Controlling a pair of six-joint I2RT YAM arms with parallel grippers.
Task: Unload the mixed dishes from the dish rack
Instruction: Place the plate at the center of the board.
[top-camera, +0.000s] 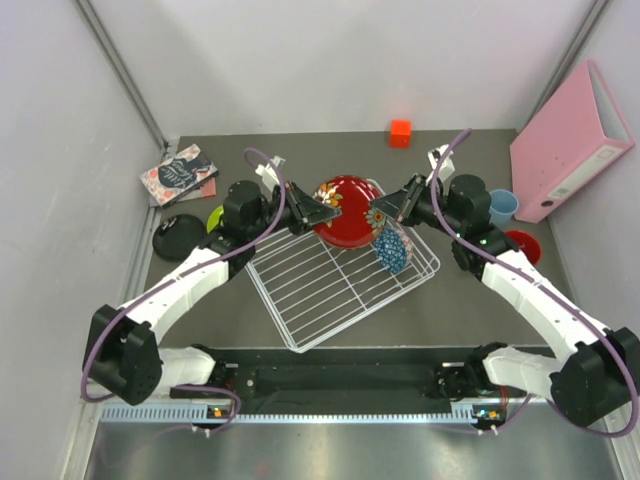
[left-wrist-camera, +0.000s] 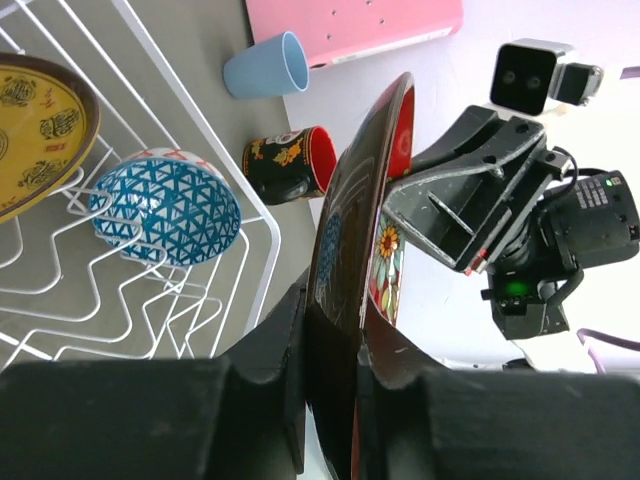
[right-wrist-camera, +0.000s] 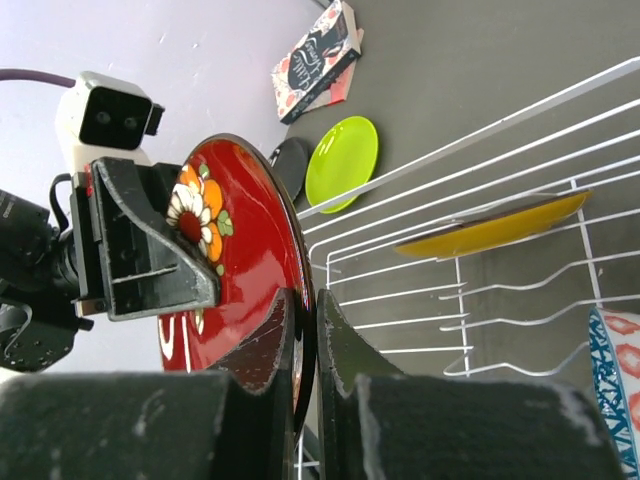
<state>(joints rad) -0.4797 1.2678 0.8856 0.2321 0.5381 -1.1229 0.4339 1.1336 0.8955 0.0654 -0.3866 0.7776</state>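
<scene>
Red plate (top-camera: 347, 215) over the far end of the dish rack (top-camera: 310, 300), left gripper (top-camera: 325, 205) and right gripper (top-camera: 378, 212) clamped on its opposite rims, blue bowl (top-camera: 393, 250) standing in the rack

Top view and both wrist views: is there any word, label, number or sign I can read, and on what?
Nothing reads clearly.
On the book cover: white script lettering, too blurred to read.
On the pink binder spine: a white label, too small to read.
On the yellow plate: dark emblems, not legible.
On the dark mug: gold ornament, no words.
On the red plate: painted flowers, no text.
</scene>
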